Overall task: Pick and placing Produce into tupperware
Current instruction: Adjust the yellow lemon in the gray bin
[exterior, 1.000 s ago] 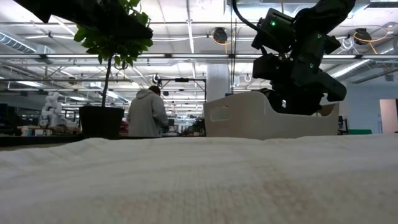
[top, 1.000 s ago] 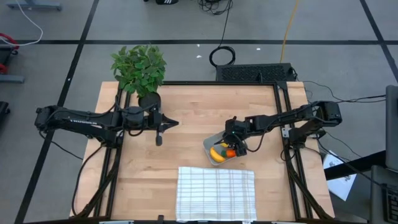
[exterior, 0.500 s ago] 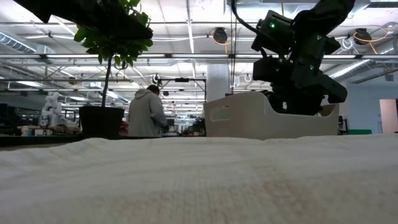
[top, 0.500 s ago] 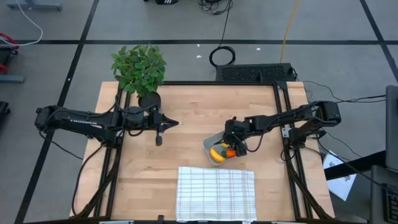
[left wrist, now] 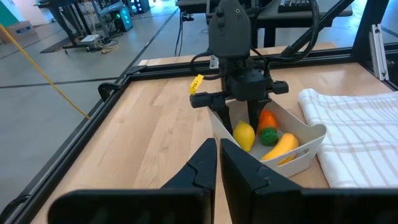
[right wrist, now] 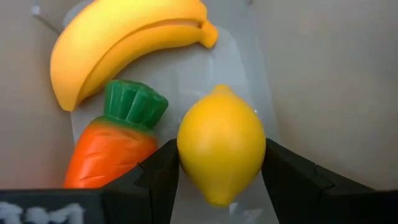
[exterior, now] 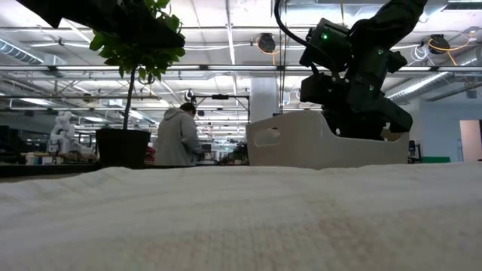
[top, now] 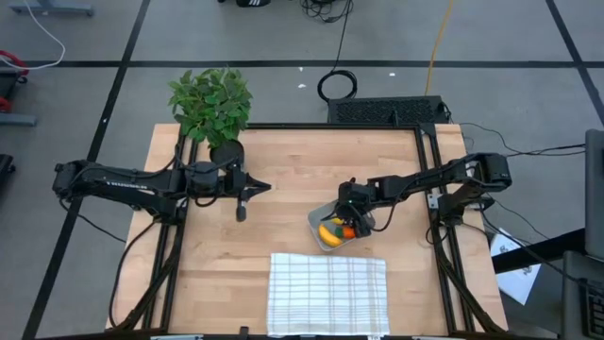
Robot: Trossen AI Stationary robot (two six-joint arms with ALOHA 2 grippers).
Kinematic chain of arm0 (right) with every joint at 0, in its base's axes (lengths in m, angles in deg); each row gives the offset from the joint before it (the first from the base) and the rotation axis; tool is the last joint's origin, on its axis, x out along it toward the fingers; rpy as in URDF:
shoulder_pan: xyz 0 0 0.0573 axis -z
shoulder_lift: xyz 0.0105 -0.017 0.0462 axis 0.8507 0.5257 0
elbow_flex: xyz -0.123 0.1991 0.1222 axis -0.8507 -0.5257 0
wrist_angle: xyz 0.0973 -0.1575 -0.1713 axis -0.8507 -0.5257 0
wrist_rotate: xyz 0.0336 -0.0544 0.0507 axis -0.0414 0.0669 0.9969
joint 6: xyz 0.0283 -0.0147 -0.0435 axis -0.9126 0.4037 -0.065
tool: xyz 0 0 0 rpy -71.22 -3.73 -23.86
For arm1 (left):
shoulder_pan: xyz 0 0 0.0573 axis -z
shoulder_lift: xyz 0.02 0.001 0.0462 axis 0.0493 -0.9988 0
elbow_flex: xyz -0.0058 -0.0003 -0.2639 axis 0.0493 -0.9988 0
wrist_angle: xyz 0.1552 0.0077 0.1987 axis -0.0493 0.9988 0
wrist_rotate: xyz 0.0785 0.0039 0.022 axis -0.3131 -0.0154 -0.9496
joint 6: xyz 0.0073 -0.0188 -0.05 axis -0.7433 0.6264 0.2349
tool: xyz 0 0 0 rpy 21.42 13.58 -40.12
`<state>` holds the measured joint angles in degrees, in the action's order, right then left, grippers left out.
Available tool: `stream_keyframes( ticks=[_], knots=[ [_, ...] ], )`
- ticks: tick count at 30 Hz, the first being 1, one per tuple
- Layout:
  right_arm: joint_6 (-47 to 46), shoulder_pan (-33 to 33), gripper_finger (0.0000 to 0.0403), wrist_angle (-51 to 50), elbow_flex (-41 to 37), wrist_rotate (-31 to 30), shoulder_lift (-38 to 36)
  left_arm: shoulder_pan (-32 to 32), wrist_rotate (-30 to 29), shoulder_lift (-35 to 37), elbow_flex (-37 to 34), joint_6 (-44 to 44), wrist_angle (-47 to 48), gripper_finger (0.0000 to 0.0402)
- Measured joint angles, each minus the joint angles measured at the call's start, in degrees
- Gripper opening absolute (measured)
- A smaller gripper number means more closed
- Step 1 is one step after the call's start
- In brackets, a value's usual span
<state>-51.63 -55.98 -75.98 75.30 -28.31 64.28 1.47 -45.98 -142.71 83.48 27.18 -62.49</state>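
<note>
Reaching down into the tupperware (top: 327,229), the right tool (top: 351,219) has a finger (right wrist: 160,177) on each side of the lemon (right wrist: 221,150), pads at its sides, w/ the fruit low inside the container; whether they actually press it can't be told. Beside the lemon lies the carrot (right wrist: 112,144), green top toward the banana (right wrist: 118,38), which curves along the container's far side in the right wrist view. All three toy foods sit in the tupperware, seen from the left wrist as lemon (left wrist: 244,135), carrot (left wrist: 267,121) & banana (left wrist: 279,147) in a row, right tool (left wrist: 239,117) coming down on them from above.

The tupperware rests on the tabletop (top: 283,170) right of center, just beyond the checked cloth (top: 328,293), near it but apart. From table height its pale wall (exterior: 297,140) shows w/ the right arm's tool (exterior: 360,124) dipping behind the rim.

The left tool (top: 242,210) hangs over the tabletop's left-center, well apart from the container, fingers (left wrist: 204,163) together and holding nothing. A potted plant (top: 212,109) stands at the tabletop's far left corner. In the room beyond, a person (exterior: 179,137) in a grey hooded top stands facing away.
</note>
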Motion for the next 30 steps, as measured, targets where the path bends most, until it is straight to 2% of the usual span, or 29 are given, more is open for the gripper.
stream_keyframes(
  ticks=[11, 19, 30],
  knots=[
    [-0.7, 0.0, 0.0195, -0.2, -0.1, 0.0, 0.1, 0.0, 0.0, 0.0, 0.0, 0.0, 0.3, 0.0026],
    [-0.5, -0.1, 0.0218, -1.2, -0.2, 0.0, 0.3, 0.0, 0.0, 0.0, 0.0, 0.0, 0.3, 0.0026],
    [-0.9, -0.2, 0.0221, -0.3, -0.2, -0.1, 0.2, 0.0, 0.0, 0.0, 0.0, 0.0, 0.3, 0.0026]
  ],
)
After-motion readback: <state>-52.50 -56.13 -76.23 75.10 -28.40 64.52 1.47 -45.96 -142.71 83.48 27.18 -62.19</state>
